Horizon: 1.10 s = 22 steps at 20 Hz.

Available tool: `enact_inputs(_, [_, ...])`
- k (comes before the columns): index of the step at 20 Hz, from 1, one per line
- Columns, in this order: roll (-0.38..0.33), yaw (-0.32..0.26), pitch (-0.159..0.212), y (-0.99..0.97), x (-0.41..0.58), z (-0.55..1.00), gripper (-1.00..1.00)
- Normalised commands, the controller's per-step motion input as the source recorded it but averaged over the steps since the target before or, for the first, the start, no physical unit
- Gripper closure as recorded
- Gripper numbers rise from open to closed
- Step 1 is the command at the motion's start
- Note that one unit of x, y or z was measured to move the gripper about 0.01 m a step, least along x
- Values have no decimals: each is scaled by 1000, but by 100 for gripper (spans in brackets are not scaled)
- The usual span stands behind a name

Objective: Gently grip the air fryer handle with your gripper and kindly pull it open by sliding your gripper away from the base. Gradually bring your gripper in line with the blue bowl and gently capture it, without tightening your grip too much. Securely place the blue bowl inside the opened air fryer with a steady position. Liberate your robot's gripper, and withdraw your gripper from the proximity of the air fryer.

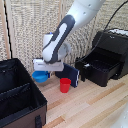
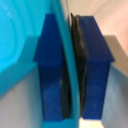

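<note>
Claw [image 1: 42, 71] pinching the blue bowl [image 1: 40, 76] by its rim, bowl hanging clear above the counter [image 1: 95, 107]. Air fryer [image 1: 102, 62] standing well off toward the exterior view's right, drawer already gaping toward the bowl.

Exterior view: low resolution, soft throughout, edges pixelated. Lighting bright, even, diffuse; pale backdrop near washed out. Faint soft shadows on the wooden table [image 1: 95, 102] beneath the red cup [image 1: 65, 85]. The air fryer [image 1: 102, 62] reads as near-solid black, little interior detail. Wrist view: heavily blurred, extreme close range; the blue bowl [image 2: 20, 60] rim and fingertips [image 2: 95, 70] out of focus, saturated blues, no glare.
</note>
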Motion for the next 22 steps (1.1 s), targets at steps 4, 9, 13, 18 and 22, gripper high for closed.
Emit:
enact_inputs(4, [0, -3, 79, -37, 0, 976, 100])
enact_inputs(9, [29, -34, 33, -349, -47, 862, 100])
enact_inputs(13, [81, -108, 0, -555, -26, 782, 100])
enact_inputs(18, [80, -141, -43, -589, -2, 605, 100])
enact_inputs(22, [25, -182, -14, -619, -19, 498, 100])
